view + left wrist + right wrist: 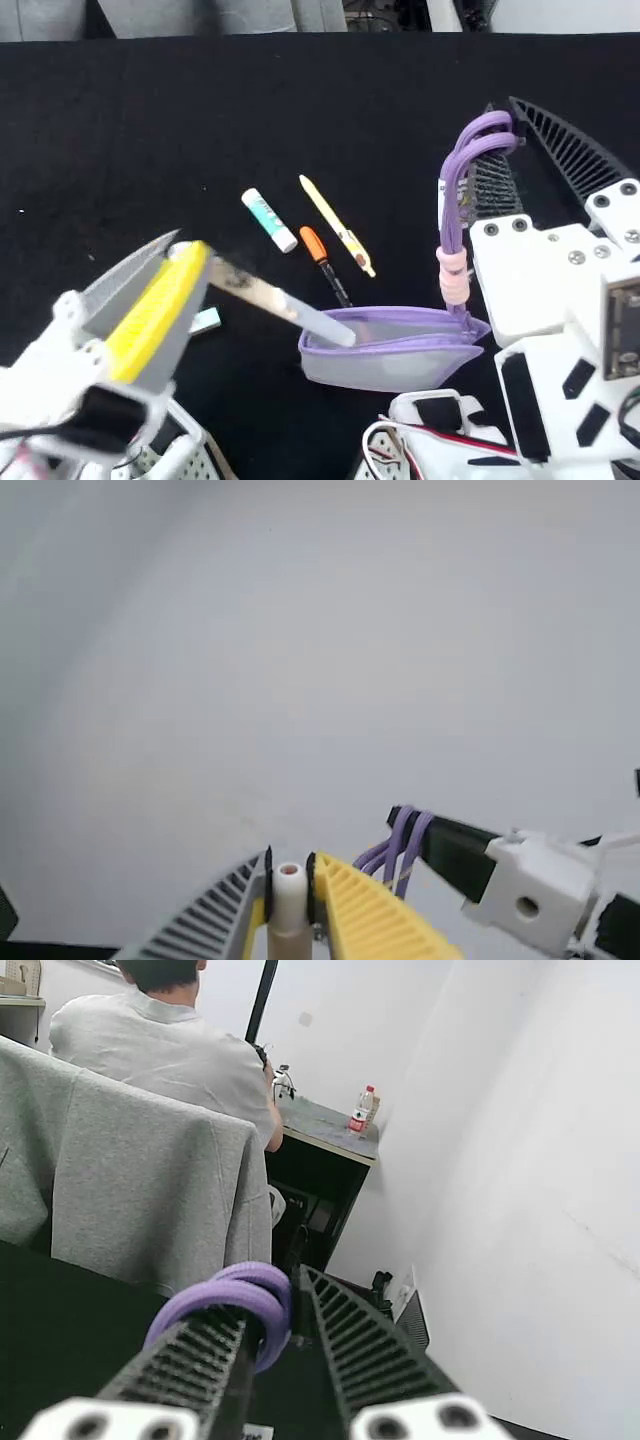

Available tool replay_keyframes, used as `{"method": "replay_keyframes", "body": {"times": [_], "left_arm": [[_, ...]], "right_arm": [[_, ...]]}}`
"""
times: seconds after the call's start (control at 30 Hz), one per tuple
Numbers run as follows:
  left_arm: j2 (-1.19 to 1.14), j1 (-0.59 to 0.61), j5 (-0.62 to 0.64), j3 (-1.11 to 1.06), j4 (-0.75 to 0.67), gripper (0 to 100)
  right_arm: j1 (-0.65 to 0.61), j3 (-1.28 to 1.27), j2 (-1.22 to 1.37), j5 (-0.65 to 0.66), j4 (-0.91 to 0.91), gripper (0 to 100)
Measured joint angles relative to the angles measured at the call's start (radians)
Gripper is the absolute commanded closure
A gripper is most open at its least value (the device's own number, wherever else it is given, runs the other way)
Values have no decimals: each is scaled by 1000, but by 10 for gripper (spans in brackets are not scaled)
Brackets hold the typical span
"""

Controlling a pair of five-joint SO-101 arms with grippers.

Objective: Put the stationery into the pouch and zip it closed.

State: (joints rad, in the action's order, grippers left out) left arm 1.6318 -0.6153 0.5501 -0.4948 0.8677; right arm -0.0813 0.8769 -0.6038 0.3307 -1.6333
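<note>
A purple pouch (395, 358) lies open on the black table. Its purple strap (462, 190) rises to my right gripper (497, 118), which is shut on the loop; the loop (225, 1305) sits between the black fingers (345, 1345). My left gripper (186, 256), with a yellow jaw, is shut on a white pen (290, 305) whose far tip hangs over the pouch mouth. The pen's end (289, 885) shows between the jaws in the left wrist view. On the table lie a white-and-teal stick (269, 220), a yellow pen (337, 226) and an orange pen (324, 262).
A small pale blue item (206, 320) lies beside the left arm. The right arm's white body (560, 300) stands close to the pouch's right end. Bare black table (150, 130) stretches to the back and left. A grey fabric-covered chair back (120, 1190) is in the room behind.
</note>
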Motion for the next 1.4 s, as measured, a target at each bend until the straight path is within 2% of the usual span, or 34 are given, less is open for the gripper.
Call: {"method": "replay_keyframes", "body": {"times": [0.27,0.47,0.57,0.7,0.9,1.07,1.2,1.4], "left_arm": [[0,-3,-127,-130,0,963],[0,-32,-206,-242,8,795],[-6,-94,-212,-315,43,780],[0,-129,-215,-288,84,779],[0,-127,-215,-58,167,780],[3,32,-215,72,158,780],[-41,192,-150,-11,52,780],[-216,445,-25,-192,-178,779]], "right_arm": [[0,0,0,0,0,986],[0,0,0,0,0,986],[0,0,0,0,0,986],[0,0,0,0,0,986],[0,0,0,6,0,986],[0,0,0,6,0,986],[0,0,0,6,0,986],[23,0,0,43,0,986]]}}
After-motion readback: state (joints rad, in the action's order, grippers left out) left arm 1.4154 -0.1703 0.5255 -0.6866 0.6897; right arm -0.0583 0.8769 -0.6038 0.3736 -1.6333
